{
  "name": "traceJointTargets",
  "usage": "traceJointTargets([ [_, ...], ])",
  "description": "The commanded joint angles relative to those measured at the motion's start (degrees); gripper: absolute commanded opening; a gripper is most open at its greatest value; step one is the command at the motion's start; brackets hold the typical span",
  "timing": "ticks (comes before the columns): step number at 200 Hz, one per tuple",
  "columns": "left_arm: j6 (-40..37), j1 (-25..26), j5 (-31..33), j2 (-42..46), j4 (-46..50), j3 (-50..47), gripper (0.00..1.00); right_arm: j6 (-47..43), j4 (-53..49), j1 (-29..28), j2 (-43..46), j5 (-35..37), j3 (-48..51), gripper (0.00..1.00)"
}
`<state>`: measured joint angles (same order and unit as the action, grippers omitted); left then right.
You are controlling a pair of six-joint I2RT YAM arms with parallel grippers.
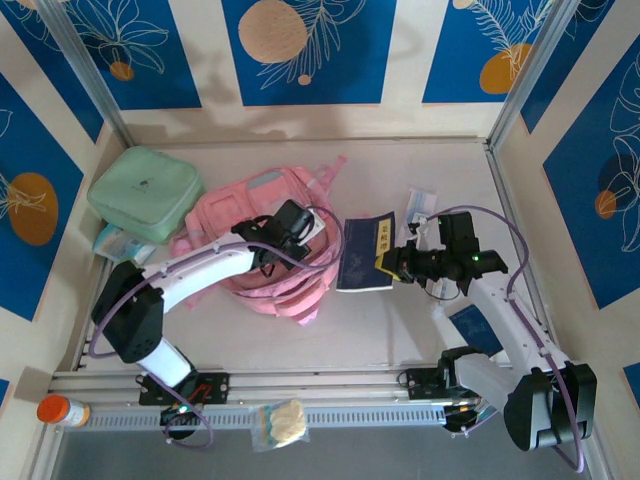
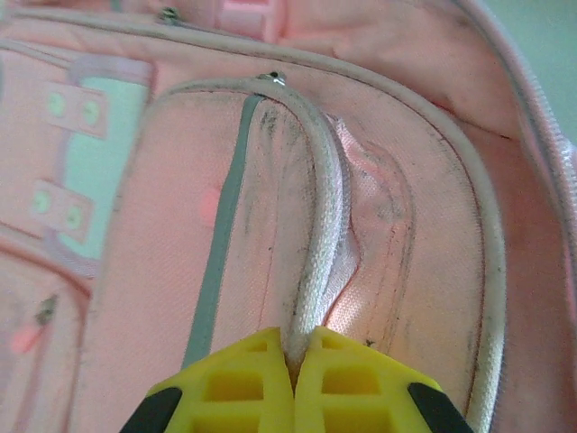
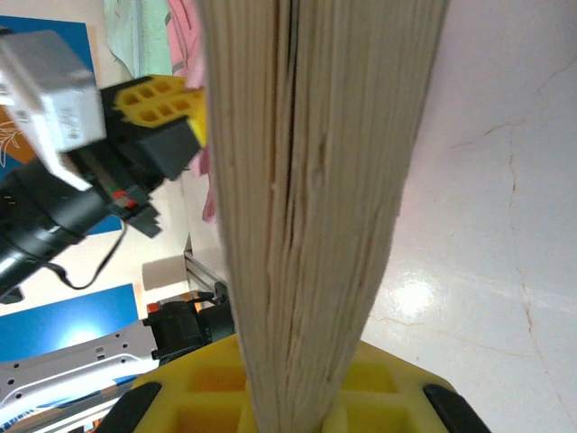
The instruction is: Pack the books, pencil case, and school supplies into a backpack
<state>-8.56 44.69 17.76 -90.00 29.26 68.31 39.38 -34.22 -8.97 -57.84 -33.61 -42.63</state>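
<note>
- Book (image 1: 365, 252) clamped in our right jaws, just right of the backpack (image 1: 225, 215).
- Our left jaws, nearer, pinch shut on its pocket rim (image 2: 315, 225).

The place is a robot test cell, as in a laboratory: a pale worktop (image 1: 400, 330) enclosed by panel walls (image 1: 300, 50) with blue floral prints, aluminium corner posts (image 1: 93, 85), and a slotted aluminium mounting rail (image 1: 340, 398) along the near edge.

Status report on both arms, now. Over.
Status: left gripper shut on backpack, pinching its piping. The right gripper shut on navy book, beside backpack, not yet inside. The left arm lies across backpack.
</note>
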Motion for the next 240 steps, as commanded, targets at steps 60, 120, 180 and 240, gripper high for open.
traceJointTargets([
  [60,-4.78,-2.98,3.46,7.86,2.93,12.95,0.0,5.62,6.44,-8.25,-1.89,-2.65,0.46,0.0],
  [120,-3.12,-3.73,3.62,9.58,3.66,15.62,0.0,9.82,28.19,-20.92,-28.08,-2.28,-10.17,0.0],
  [180,-0.88,-4.52,4.17,10.7,3.08,14.87,0.0,8.52,29.81,-23.14,-50.14,1.74,-26.61,0.22],
  [240,-0.08,-5.34,1.5,12.11,1.64,12.64,0.0,5.72,15.32,-23.25,-40.25,15.77,-20.88,0.38],
])
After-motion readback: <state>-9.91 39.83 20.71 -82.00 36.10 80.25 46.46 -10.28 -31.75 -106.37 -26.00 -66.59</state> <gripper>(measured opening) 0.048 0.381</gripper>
